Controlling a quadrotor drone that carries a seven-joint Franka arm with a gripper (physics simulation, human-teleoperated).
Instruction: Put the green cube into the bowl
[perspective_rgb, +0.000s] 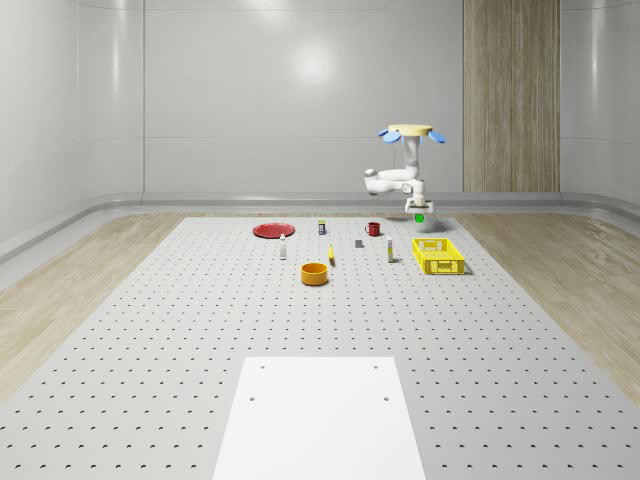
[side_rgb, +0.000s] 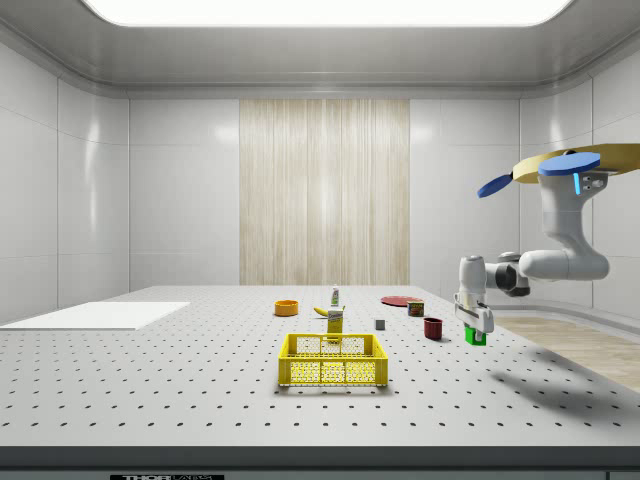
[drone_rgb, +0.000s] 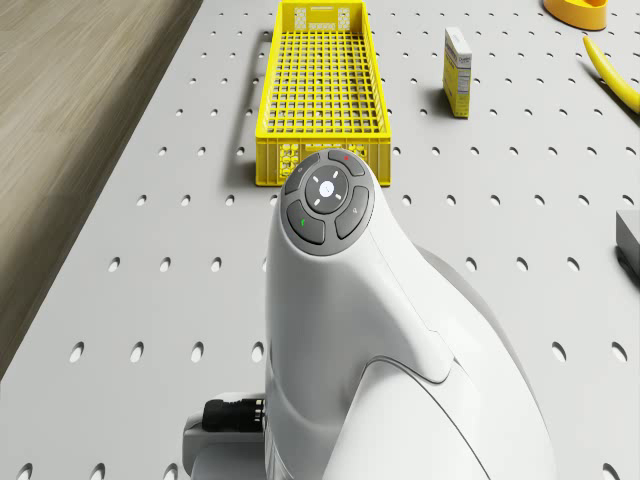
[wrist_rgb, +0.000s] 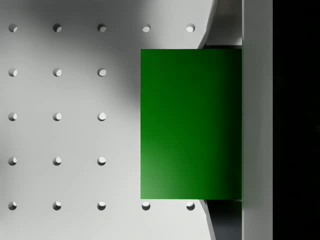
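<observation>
White perforated tabletop (perspective_rgb: 150, 330) lies under the hovering drone (side_rgb: 585, 165), near the yellow basket (side_rgb: 333, 361). Orange bowl (perspective_rgb: 315, 273) sits well apart. Its fingers (side_rgb: 484, 318) pinch the green cube (side_rgb: 476, 335): rigid, likely light, flat-sided, best gripped on opposite faces.

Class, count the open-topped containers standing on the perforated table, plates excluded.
3: an orange bowl nearest the white panel, a yellow basket toward the whole-scene view's right, and a red mug behind. Smaller items could hide others.

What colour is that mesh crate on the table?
Yellow; the crate shows best in the drone view.
</observation>
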